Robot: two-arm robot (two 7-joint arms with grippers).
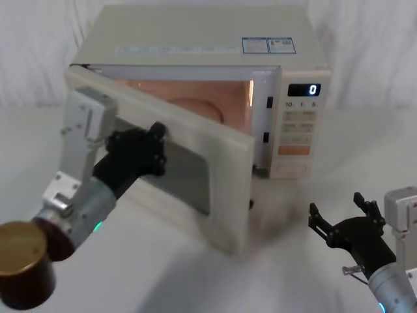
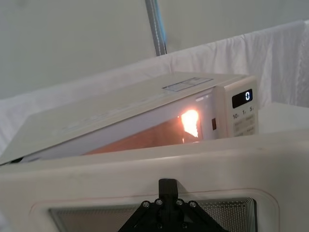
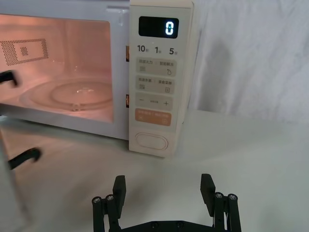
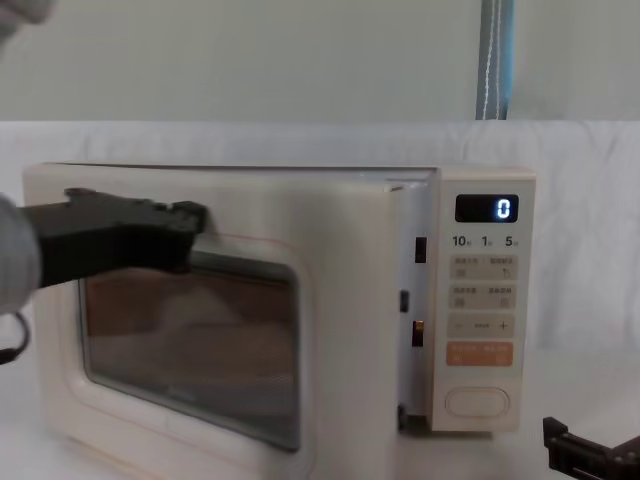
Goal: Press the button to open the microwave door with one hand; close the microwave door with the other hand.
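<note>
White-clothed table point(image 1: 195, 274); cream microwave point(image 1: 195, 45) stands on it, toward rear.

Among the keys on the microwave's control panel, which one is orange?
It is the orange rectangular key, directly above the large cream oval button at the panel's bottom. All other keys are cream. The right gripper hovers open before the panel.

Left pincer point(image 1: 158, 140) fingertips hidden against the microwave door point(image 1: 195, 166).
</note>
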